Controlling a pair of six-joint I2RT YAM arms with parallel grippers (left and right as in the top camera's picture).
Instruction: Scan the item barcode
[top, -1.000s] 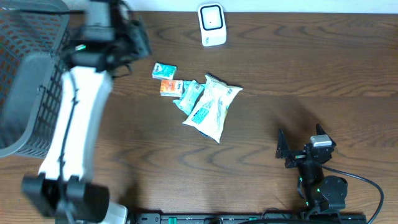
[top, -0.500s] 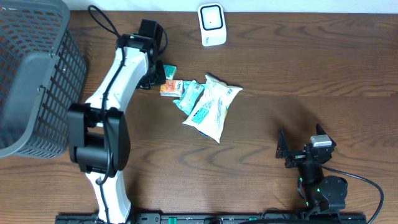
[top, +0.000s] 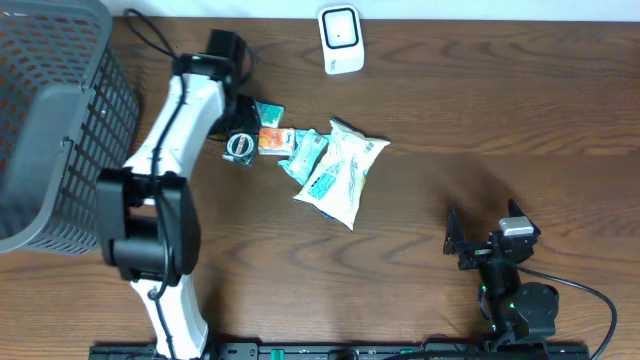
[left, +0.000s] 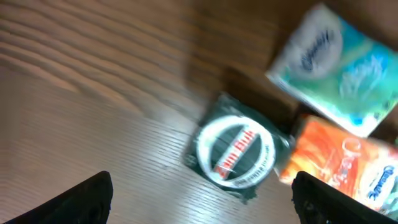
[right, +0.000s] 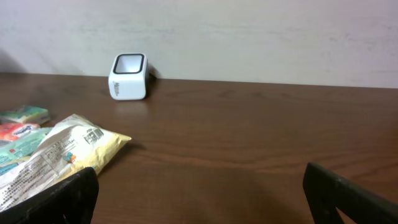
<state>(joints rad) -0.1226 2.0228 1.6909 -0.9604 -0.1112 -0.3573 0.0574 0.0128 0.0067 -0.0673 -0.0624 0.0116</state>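
Observation:
A square dark green packet with a white ring and a red label lies flat on the wooden table, touching an orange tissue pack (top: 272, 140). The left wrist view shows the packet (left: 235, 151) just beyond my left gripper (left: 202, 205), which is open with nothing between its fingers. From overhead, the left gripper (top: 240, 125) hangs right over the packet. The white barcode scanner (top: 340, 40) stands at the table's far edge. My right gripper (top: 485, 240) rests open and empty at the front right, facing the scanner (right: 129, 76).
Teal tissue packs (top: 264, 113) (top: 305, 155) and a large white-and-yellow bag (top: 343, 172) lie beside the square packet. A grey mesh basket (top: 50, 120) fills the far left. The left arm stretches from the front edge across to the pile.
The left arm swung from over the basket to the pile of items. Its jaws opened, and the square packet now lies loose on the table. The right arm has not moved.

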